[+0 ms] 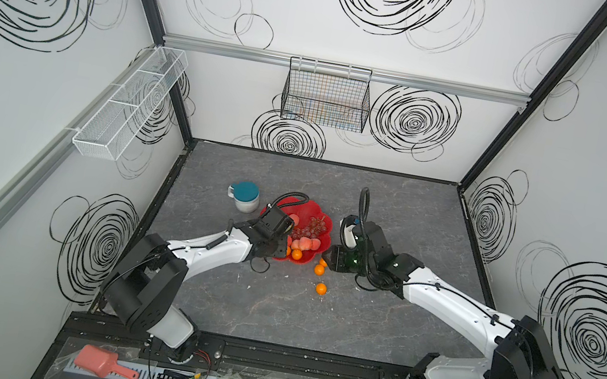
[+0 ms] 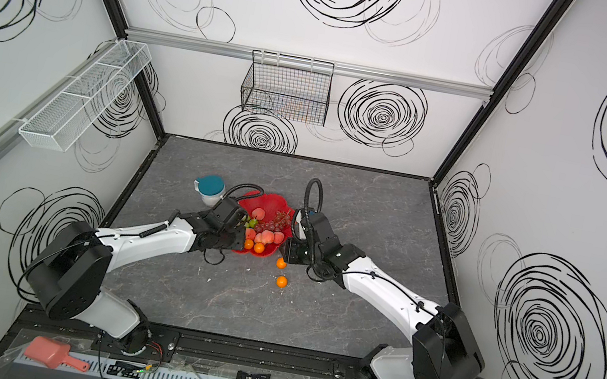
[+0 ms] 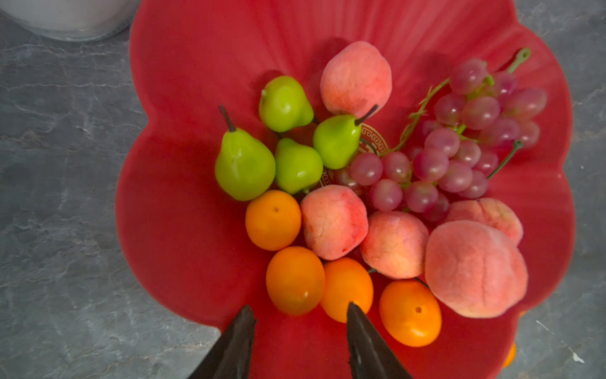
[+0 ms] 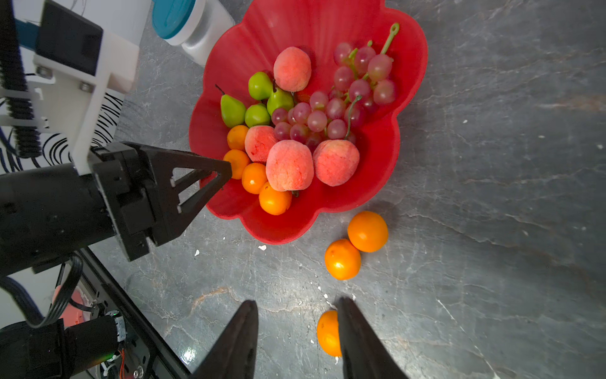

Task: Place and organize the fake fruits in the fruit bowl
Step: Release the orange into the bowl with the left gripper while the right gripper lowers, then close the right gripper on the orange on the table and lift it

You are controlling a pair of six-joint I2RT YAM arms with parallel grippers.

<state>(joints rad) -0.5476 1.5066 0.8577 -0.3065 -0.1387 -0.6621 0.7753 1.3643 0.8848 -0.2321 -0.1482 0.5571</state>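
three oranges (image 4: pixel 342 259) lie on the table (image 4: pixel 492 197) just outside the fruit bowl (image 4: pixel 410 65), on the side facing the right gripper (image 4: pixel 296 302) (jaws apart, empty). the nearest orange (image 4: pixel 328 333) shows between the jaws, close to the right-hand one. left gripper (image 3: pixel 300 306), parted and empty, hovers over the bowl's rim.
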